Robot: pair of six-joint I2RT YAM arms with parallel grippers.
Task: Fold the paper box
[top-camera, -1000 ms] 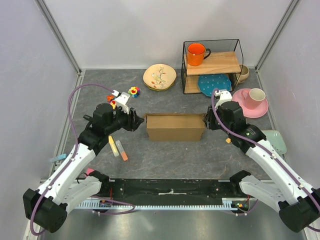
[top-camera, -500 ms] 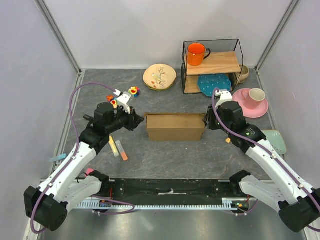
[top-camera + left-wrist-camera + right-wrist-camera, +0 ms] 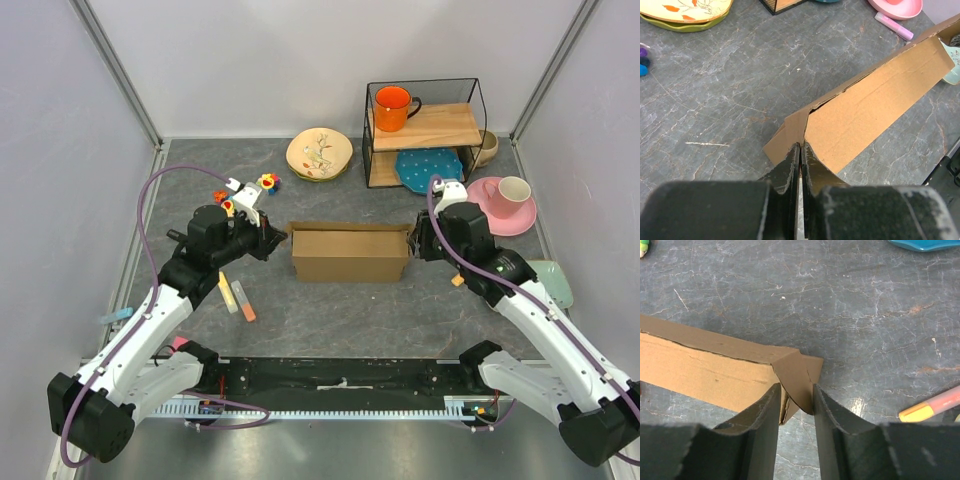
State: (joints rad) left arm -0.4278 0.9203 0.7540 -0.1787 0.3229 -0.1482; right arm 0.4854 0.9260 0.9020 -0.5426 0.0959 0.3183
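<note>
The paper box (image 3: 350, 256) is plain brown cardboard and stands in the middle of the table as a long, low folded shape. My left gripper (image 3: 281, 235) is at its left end. In the left wrist view the box (image 3: 865, 110) runs away to the upper right, and the left gripper (image 3: 800, 145) is shut on the edge where the end flap meets the wall. My right gripper (image 3: 413, 240) is at the right end. In the right wrist view it (image 3: 796, 387) stands open astride the bent corner flap of the box (image 3: 705, 370).
A wire-framed shelf (image 3: 425, 130) at the back holds an orange mug (image 3: 393, 107) and a blue plate (image 3: 428, 165). A flowered plate (image 3: 319, 153) lies to its left, a pink saucer with a cup (image 3: 505, 200) to its right. Markers (image 3: 236, 297) and small toys (image 3: 266, 183) lie near the left arm.
The left gripper's jaws have closed at the box's left end corner. The right gripper's jaws have widened slightly around the right flap. The box has barely shifted.
</note>
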